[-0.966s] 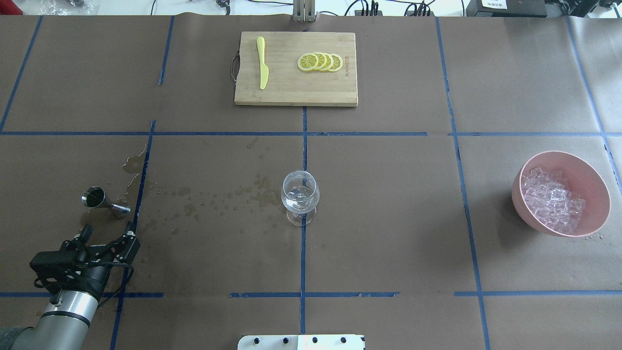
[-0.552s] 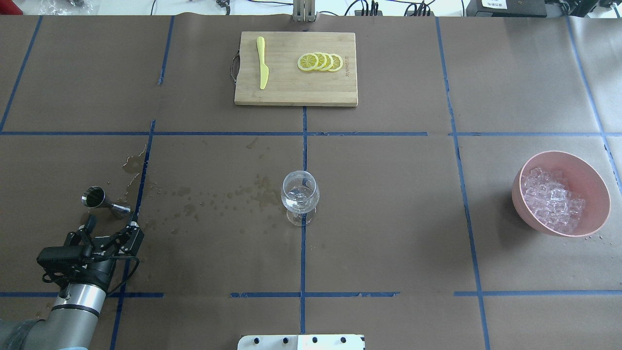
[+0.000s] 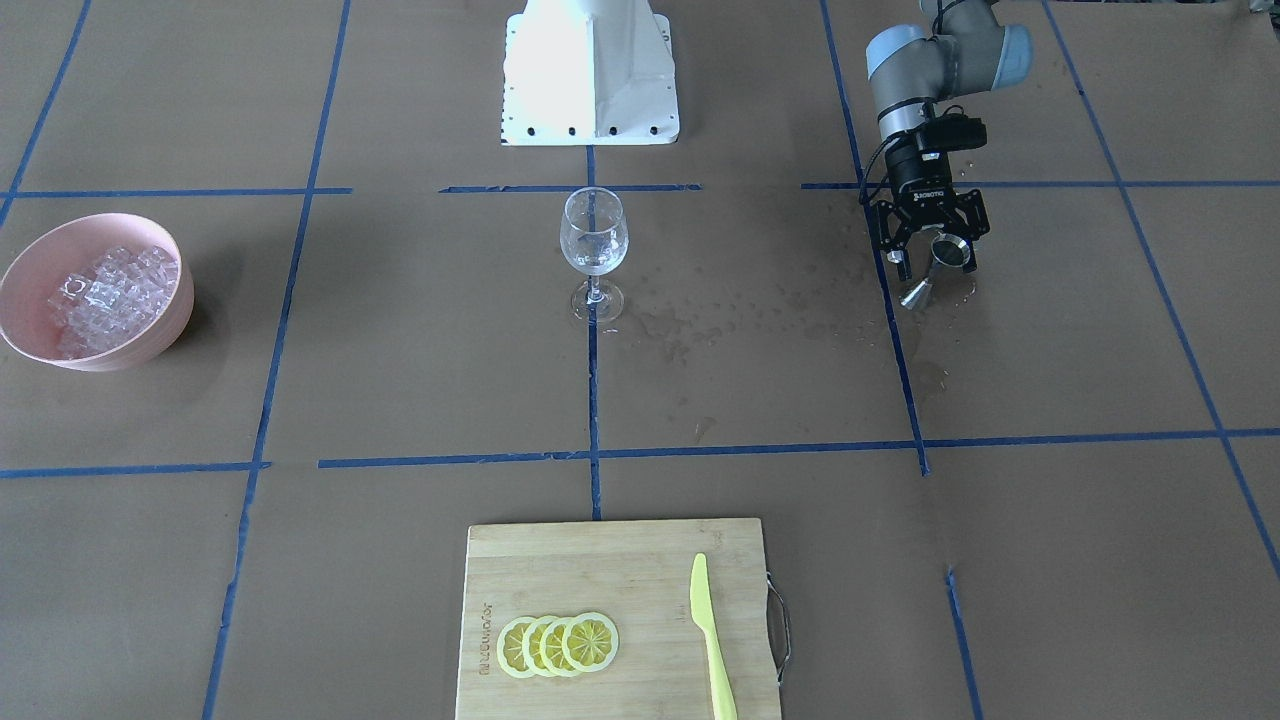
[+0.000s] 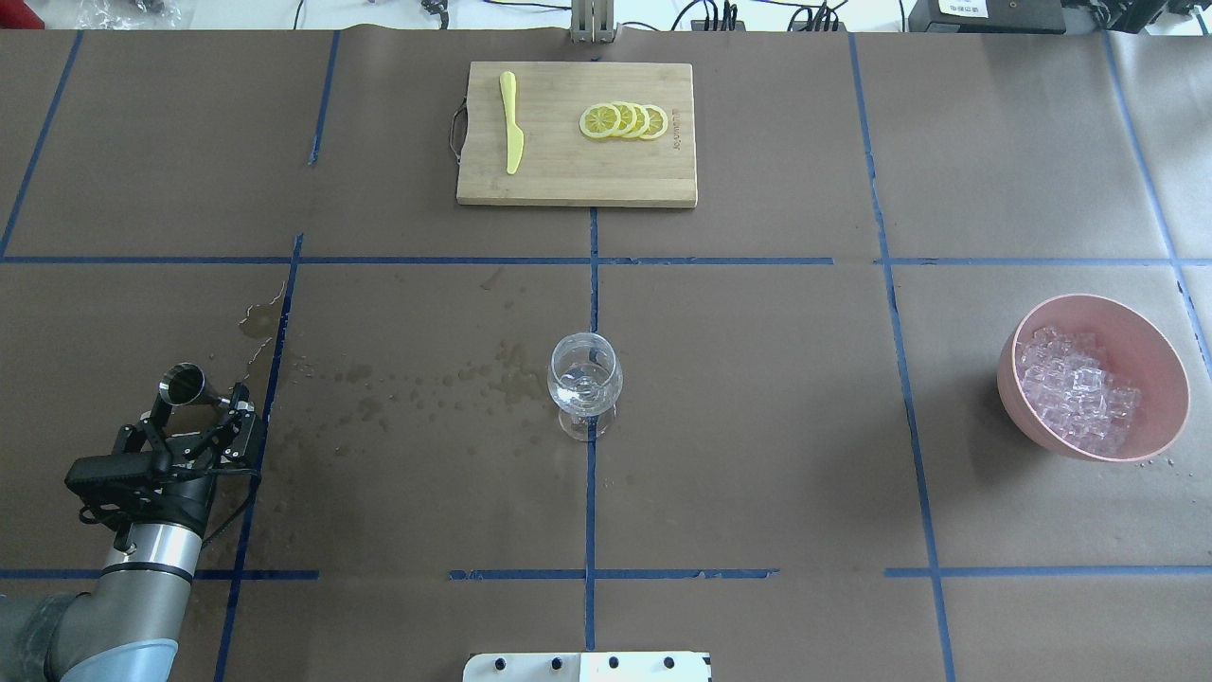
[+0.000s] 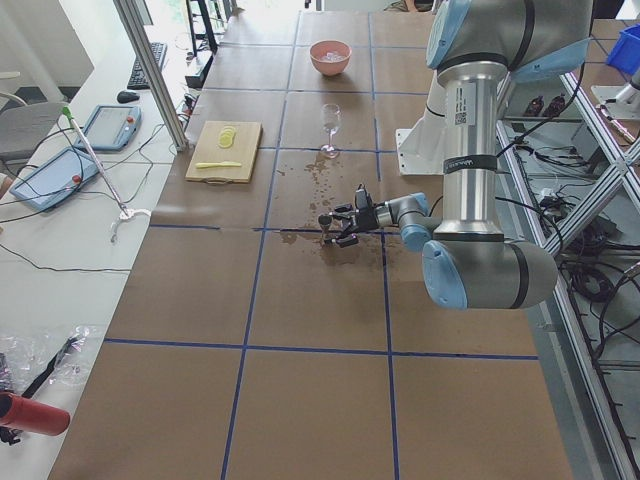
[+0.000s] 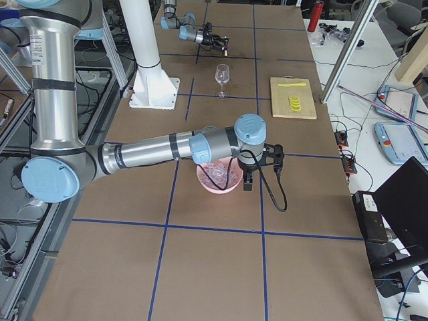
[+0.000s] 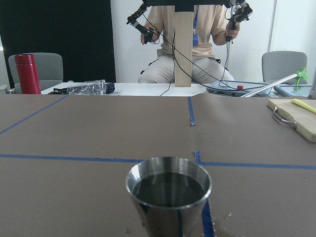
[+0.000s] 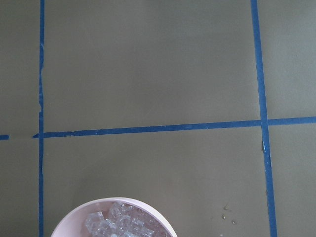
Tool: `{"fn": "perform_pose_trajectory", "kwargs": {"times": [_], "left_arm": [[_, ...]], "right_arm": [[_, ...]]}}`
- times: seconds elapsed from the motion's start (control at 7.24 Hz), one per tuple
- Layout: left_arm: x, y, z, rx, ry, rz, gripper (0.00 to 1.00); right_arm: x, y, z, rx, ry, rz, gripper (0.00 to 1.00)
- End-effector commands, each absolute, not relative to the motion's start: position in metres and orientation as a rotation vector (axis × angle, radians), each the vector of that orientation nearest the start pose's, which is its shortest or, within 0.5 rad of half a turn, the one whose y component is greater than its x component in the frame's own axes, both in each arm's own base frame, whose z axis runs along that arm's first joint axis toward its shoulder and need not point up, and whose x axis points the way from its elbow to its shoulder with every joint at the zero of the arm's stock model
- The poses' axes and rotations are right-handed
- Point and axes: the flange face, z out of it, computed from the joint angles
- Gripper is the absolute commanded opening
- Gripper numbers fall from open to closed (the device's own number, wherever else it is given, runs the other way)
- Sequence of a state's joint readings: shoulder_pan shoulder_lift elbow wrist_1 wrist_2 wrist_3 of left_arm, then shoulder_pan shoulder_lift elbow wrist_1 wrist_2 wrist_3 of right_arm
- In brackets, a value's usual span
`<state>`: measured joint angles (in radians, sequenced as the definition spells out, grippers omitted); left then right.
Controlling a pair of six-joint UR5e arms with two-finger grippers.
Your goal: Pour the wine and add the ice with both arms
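Note:
A steel jigger (image 4: 182, 383) stands on the table's left side; the left wrist view shows the dark inside of its cup. My left gripper (image 4: 201, 409) is open, its fingers either side of the jigger's waist, as the front view (image 3: 936, 262) also shows. A clear wine glass (image 4: 585, 384) stands at the table's centre; I cannot tell what it holds. Ice (image 4: 1079, 393) fills a pink bowl (image 4: 1150, 332) on the right. My right gripper (image 6: 248, 182) hangs over that bowl in the exterior right view only; it is open.
A wooden cutting board (image 4: 568, 180) at the far centre holds lemon slices (image 4: 625, 121) and a yellow knife (image 4: 511, 123). Wet spots (image 4: 398, 388) dot the paper between jigger and glass. The white base block (image 3: 590, 70) sits at the robot's edge.
My left gripper has moved forward to the jigger, and its open fingers now flank it. The jigger, glass and bowl have not moved.

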<state>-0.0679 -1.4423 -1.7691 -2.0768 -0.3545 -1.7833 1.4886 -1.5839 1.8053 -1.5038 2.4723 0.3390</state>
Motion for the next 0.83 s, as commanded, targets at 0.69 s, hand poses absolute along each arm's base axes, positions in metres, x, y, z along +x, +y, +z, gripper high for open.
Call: {"fn": "perform_pose_trajectory", "kwargs": {"times": [0.69], "left_arm": [[0.4366, -0.2644, 0.5412, 1.162, 0.571, -0.597, 0.59]], "right_arm": [[0.0145, -0.4922, 0.5333, 0.073, -0.931, 0.107, 1.00]]}}
